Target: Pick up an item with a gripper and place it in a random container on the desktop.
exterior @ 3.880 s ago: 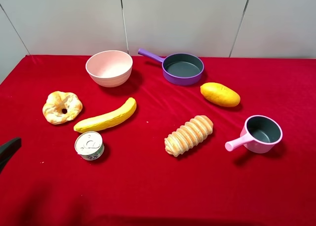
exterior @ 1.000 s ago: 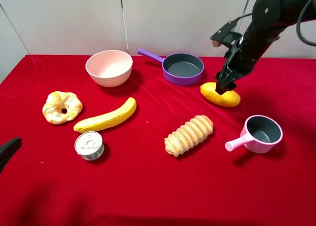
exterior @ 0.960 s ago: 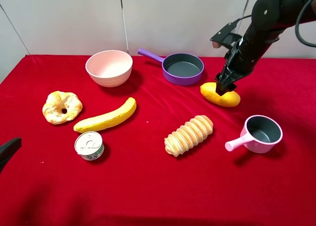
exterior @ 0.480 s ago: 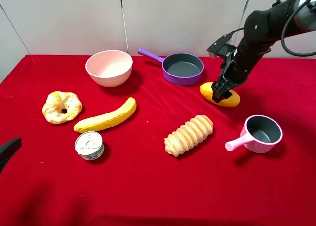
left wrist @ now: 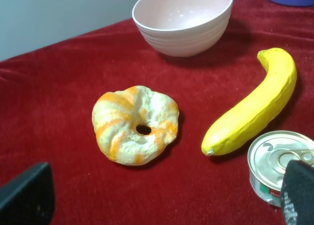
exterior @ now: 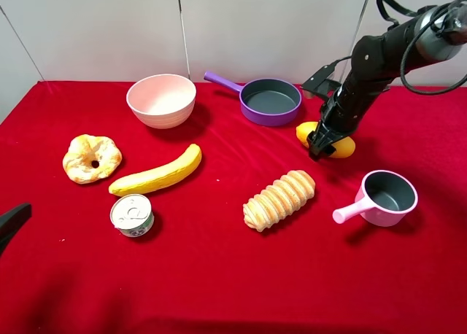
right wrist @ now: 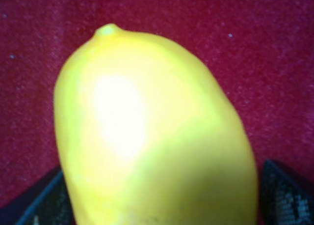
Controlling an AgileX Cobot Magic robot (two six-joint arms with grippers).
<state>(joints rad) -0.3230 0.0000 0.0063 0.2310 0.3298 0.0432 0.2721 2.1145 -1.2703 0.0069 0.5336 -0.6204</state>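
Red desktop (exterior: 219,276): R jaws astride mango (exterior: 341,146), bare gap to purple pan (exterior: 270,117)

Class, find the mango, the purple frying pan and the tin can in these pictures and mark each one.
mango (right wrist: 154,131): right wrist view, middle of its yellow skin.
purple frying pan (exterior: 270,98): exterior high view, bare dark inside.
tin can (left wrist: 277,158): left wrist view, centre of its lid.

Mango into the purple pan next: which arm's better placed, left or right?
Right. Its tool is down over the mango, fingers either side in the wrist view, with the purple pan close by. The left tool sits far away, past the can.
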